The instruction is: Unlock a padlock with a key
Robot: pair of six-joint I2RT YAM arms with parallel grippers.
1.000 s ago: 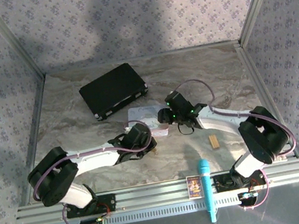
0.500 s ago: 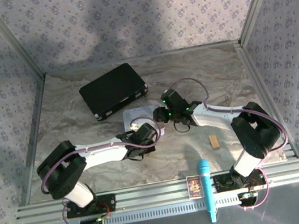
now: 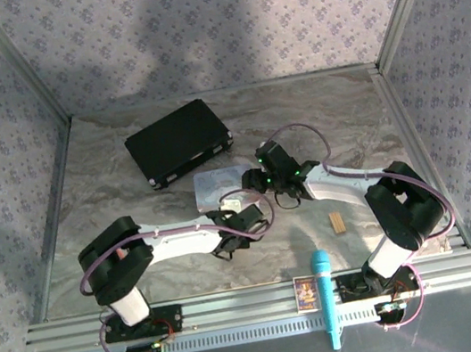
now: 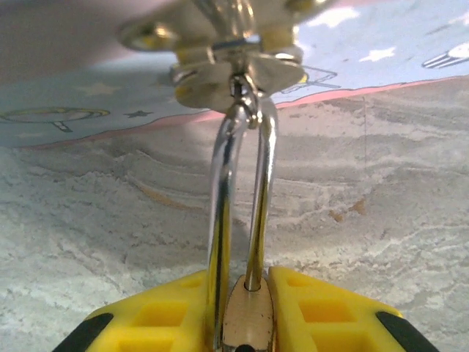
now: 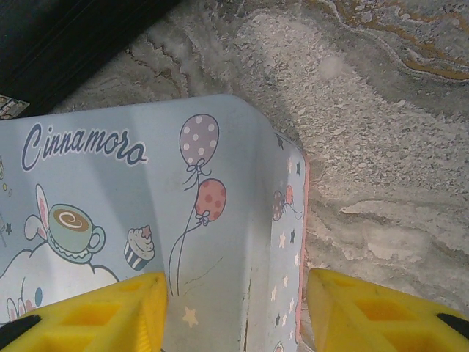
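Note:
A brass padlock [image 4: 248, 317] hangs by its silver shackle [image 4: 261, 183] from the hasp [image 4: 238, 62] on the front of a pastel cartoon tin [image 3: 217, 182]. My left gripper [image 4: 242, 279] is shut on the padlock's body, yellow fingers [image 4: 322, 304] on both sides. One shackle leg enters the body's top; the other runs down beside it. In the top view the left gripper [image 3: 234, 209] sits at the tin's near edge. My right gripper [image 5: 236, 308] stands open astride the tin's [image 5: 146, 220] right corner, one finger over the lid, one over the table. The key is hidden.
A black case [image 3: 178, 142] lies behind the tin at the back left, its edge also in the right wrist view [image 5: 66, 44]. A tan wooden block [image 3: 338, 223] lies front right. A blue microphone [image 3: 326, 296] and a small card [image 3: 306, 292] rest on the front rail.
My left arm has reached further right along the tin's near edge, its elbow swinging rightward. The right gripper has barely moved and is over the tin's right corner.

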